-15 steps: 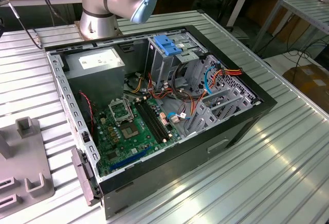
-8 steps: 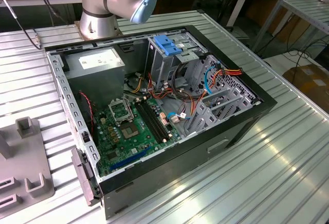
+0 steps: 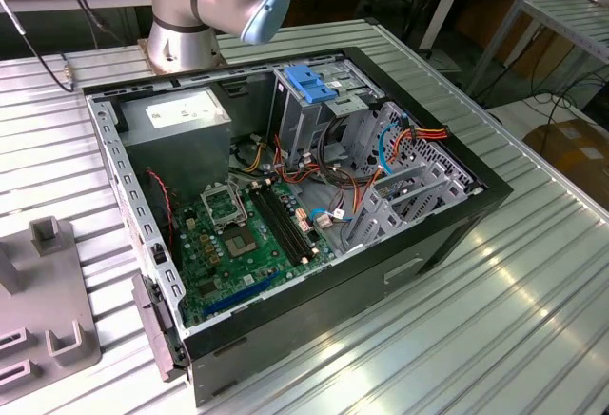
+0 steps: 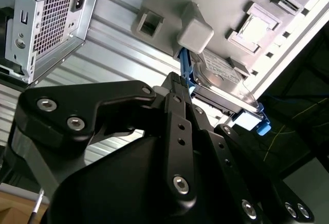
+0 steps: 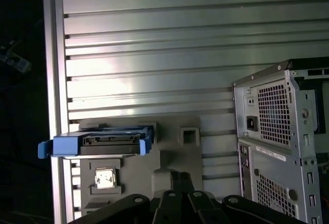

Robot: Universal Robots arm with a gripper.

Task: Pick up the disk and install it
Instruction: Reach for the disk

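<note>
First wrist view: disk in fixture, pick not done

Disk (image 5: 96, 144) stands on edge in the grey fixture (image 5: 169, 136) with its blue frame round it. The fixture sits on the ribbed surface (image 5: 169, 54), near the case (image 5: 275, 147) but not touching it. My jaws hang over the fixture, near the disk and off to one side of it. They are closed.

In the second wrist view my black linkage sits close in front of the disk's blue edge; whether it touches is unclear.

Exterior view: the case is open and the board (image 3: 238, 234) is exposed. The drive cage (image 3: 300, 125) has a blue bracket (image 3: 312, 84) on top.

Judgement: no step is finished. The disk is not lifted, not carried and not seated in the case. The whole pick and install is left.
</note>
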